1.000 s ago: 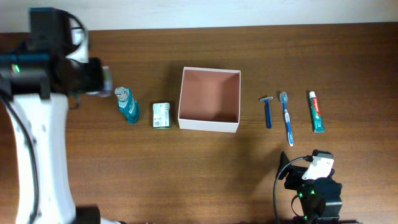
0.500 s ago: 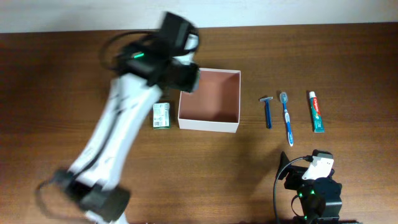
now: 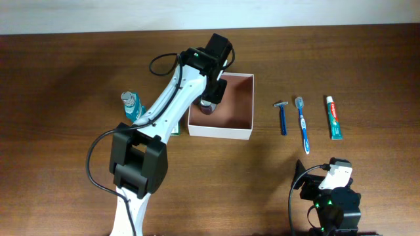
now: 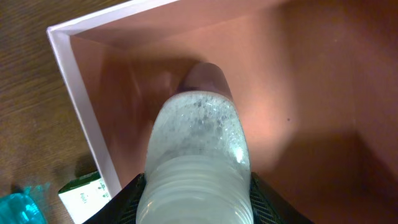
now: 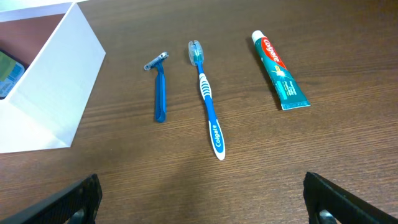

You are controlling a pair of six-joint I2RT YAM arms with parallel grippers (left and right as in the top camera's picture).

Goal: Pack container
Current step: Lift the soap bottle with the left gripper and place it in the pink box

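Overhead, the left arm reaches across the worktop (image 3: 79, 59) and its left hand (image 3: 210, 97) hangs over the left part of the container (image 3: 220, 131), a square white-walled box with a pinkish-brown floor that sits near the middle of the worktop. A teal bottle (image 3: 133, 108) sits left of the container, apart from it. To the right, 3 toiletries lie side by side without touching: a blue razor (image 3: 282, 118) nearest the box, then a blue toothbrush (image 3: 302, 124), then a toothpaste tube (image 3: 335, 118). The right arm (image 3: 331, 193) is folded at the near edge, well clear of them. In the left wrist view, the 2 fingers (image 4: 121, 202) are clamped on the ribbed part of a pale bottle (image 4: 196, 143), which points down into the container close to its left wall; whether its tip touches the floor cannot be told. Outside that wall lies a green-and-white packet (image 4: 84, 196). In the right wrist view, the right hand (image 5: 202, 202) is spread wide and grips nothing, low over bare worktop, with the razor, toothbrush and tube ahead of it and a corner of the container at the left.
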